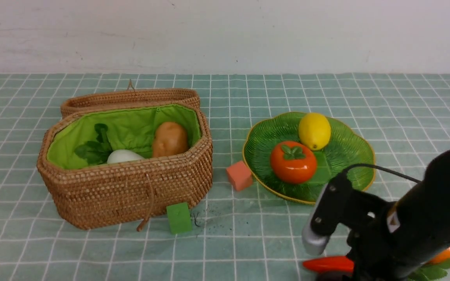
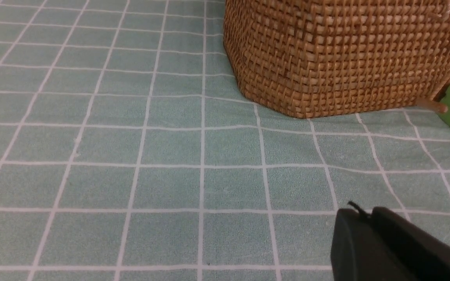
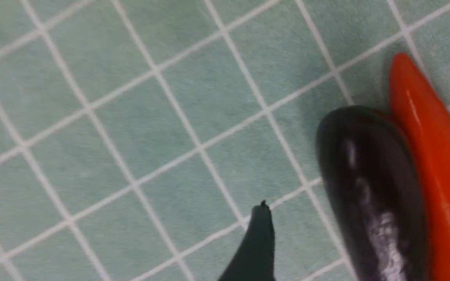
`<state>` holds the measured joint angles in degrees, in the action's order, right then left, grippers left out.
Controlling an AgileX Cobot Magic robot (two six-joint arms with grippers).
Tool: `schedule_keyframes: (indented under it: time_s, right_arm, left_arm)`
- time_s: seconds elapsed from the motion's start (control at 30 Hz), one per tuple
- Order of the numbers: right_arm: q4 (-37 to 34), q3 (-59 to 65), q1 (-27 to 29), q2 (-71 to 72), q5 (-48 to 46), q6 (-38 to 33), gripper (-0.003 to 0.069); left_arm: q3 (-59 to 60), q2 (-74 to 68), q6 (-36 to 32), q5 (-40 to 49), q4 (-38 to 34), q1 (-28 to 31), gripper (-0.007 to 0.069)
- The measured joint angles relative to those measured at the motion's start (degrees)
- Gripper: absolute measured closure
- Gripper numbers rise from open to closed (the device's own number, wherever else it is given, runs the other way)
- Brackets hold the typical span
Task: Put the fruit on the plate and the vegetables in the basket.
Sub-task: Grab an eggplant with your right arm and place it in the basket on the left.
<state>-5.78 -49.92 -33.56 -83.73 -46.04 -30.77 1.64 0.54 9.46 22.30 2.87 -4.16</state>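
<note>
Lemon (image 1: pixel 314 130) sits on the plate (image 1: pixel 346 150), at one o'clock of the persimmon (image 1: pixel 293 162). We see radish (image 1: pixel 123 156) and potato (image 1: pixel 169 138) in the basket (image 1: pixel 123 191). Our right gripper (image 3: pixel 365 222) gapes wide around the touching eggplant (image 3: pixel 369 183) and chili pepper (image 3: pixel 432 148); of the left gripper (image 2: pixel 397 242) we cannot tell the spread.

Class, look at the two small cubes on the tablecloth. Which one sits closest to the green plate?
The small salmon-pink cube, right beside the green glass plate; the small green cube stands in front of the brown wicker basket instead.
</note>
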Motion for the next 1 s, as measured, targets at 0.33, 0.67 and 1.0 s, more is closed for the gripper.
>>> schedule_keyframes:
  time_s: [0.33, 0.67, 1.0]
  right_arm:
    - [1.90, -2.79, -1.04, -11.41, -1.56, 1.09, 0.0165]
    - [-11.22, -25.07, -1.12, -11.26, -19.16, -10.39, 0.0238]
    - [-34.80, -51.60, -1.56, -17.24, 3.74, -24.74, 0.0238]
  left_arm:
    - [0.00, 0.00, 0.00, 0.00, 0.00, 0.00, 0.0575]
    - [0.00, 0.00, 0.00, 0.00, 0.00, 0.00, 0.0575]
    - [0.00, 0.00, 0.00, 0.00, 0.00, 0.00, 0.0573]
